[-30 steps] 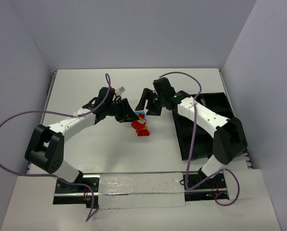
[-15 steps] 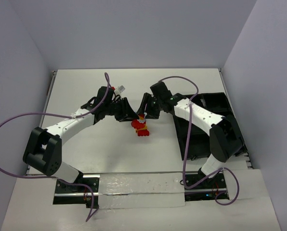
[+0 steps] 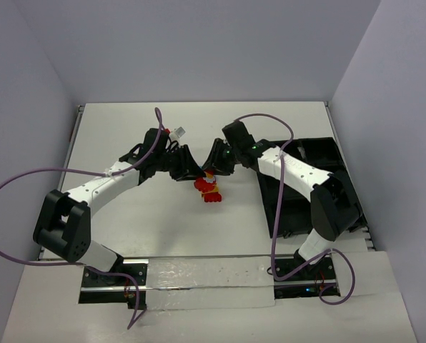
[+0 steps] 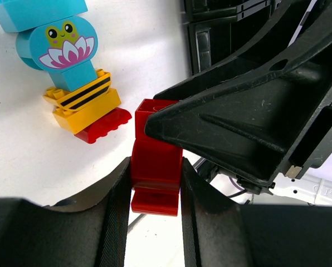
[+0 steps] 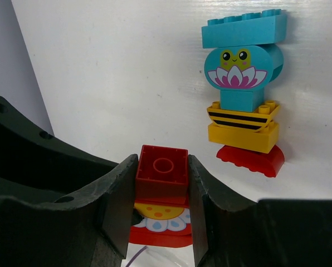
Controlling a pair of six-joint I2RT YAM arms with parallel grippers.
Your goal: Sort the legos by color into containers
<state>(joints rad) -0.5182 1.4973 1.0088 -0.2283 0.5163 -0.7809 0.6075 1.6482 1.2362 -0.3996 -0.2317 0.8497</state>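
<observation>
The tabletop (image 3: 127, 128) offers wide white room toward the far and left sides, closed in by walls. The containers (image 3: 295, 218) lie along its right edge beneath the right arm, so a brick bound for a bin must travel right, past that arm's own links.

The 2 grippers meet nose to nose near mid-table. The left gripper (image 3: 186, 168) has its jaws narrow and clamped on the red stack (image 4: 155, 178); the right gripper (image 3: 216, 158) has its jaws drawn in against both sides of the red brick (image 5: 162, 167) at that stack's other end. Whether the stack sits clear of the tabletop I cannot tell.

The likeliest trouble is in the pull. If the 2 arms part off-axis, the stack may twist out of 1 grip or split at the wrong joint, leaving the flower-print brick (image 5: 157, 214) on the wrong half. The black fingers sit almost touching, so a small slip could knock them together.

The loose stack (image 5: 244, 94) of cyan, yellow and red lies on the tabletop just beside them; a dropped piece or a low swing could scatter it.
</observation>
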